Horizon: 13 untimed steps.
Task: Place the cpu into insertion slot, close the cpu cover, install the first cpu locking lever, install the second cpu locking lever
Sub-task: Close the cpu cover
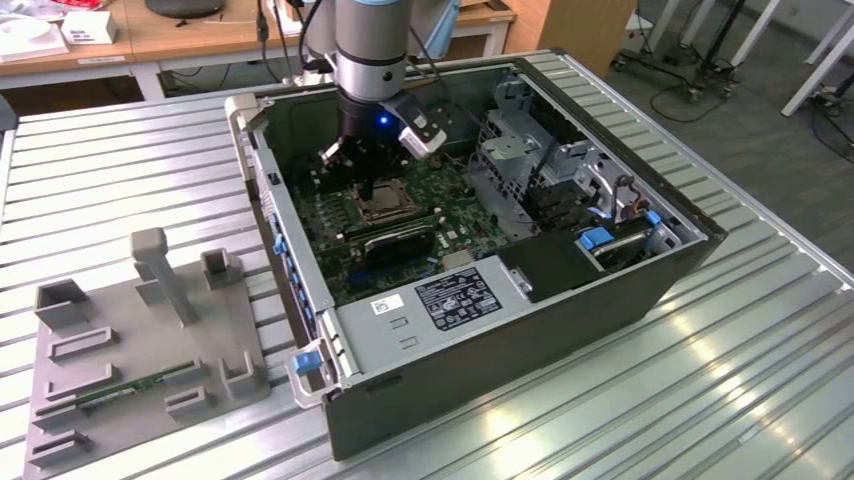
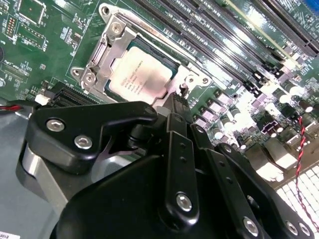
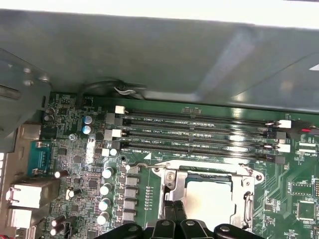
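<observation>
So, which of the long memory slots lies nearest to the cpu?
The memory slot directly beside the cpu cover, farthest from the grey case wall.

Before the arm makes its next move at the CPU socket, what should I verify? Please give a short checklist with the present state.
1. The cpu lies flat in the insertion slot: ok.
2. The cpu cover is down around the chip: ok.
3. Both locking levers are latched: cannot tell, they are not clear to see.
4. The gripper is at the socket's edge, off the memory slots: ok.
5. The gripper carries nothing: ok.
</observation>
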Available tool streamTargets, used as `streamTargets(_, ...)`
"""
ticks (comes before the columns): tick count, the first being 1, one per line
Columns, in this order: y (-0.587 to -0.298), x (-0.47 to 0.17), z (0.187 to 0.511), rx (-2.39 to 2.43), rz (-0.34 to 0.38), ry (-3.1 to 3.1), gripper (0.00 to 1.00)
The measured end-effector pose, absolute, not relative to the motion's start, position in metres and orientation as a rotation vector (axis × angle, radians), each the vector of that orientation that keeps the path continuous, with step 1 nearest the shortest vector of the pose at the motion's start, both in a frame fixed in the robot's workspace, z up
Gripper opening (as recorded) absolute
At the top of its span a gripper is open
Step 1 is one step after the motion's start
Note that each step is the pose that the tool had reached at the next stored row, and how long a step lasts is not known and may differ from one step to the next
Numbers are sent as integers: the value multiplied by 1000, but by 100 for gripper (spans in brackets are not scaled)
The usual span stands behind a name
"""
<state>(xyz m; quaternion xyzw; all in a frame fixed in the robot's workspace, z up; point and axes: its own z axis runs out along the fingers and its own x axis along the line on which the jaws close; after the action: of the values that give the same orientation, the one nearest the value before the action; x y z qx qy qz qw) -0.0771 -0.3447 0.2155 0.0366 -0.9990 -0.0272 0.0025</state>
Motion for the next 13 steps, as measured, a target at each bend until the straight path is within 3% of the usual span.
streamTargets(13, -345, -54, 216, 115, -85, -3133, 11)
